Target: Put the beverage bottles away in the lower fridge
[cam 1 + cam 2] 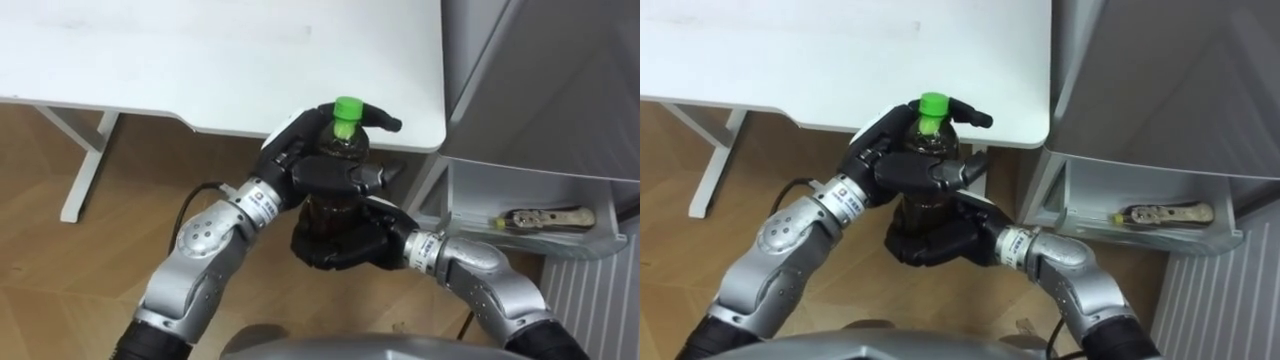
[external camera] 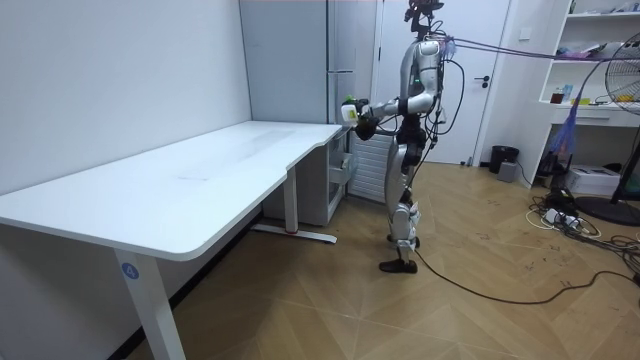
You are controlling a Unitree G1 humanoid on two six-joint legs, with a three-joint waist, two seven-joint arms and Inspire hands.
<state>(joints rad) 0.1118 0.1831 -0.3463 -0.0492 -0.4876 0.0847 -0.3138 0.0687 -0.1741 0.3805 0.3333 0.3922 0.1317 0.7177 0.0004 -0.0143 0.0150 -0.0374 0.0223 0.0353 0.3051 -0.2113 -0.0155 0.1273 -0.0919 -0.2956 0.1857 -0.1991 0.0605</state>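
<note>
The bottle (image 1: 345, 142) — mid-frame, clutched by left hand (image 1: 292, 162) and right hand (image 1: 338, 246) — could slip if either lets go.

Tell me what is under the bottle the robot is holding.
The right robot hand cups the bottle from below, while the left robot hand wraps its upper part. The bottle's underside is covered by the right robot hand. Farther down lies wooden floor.

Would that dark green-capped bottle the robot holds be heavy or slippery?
Probably fairly heavy: the dark drink bottle with a green cap looks full to the neck. Possibly slippery, being smooth; the left hand wraps it and the right hand cups its base.
</note>
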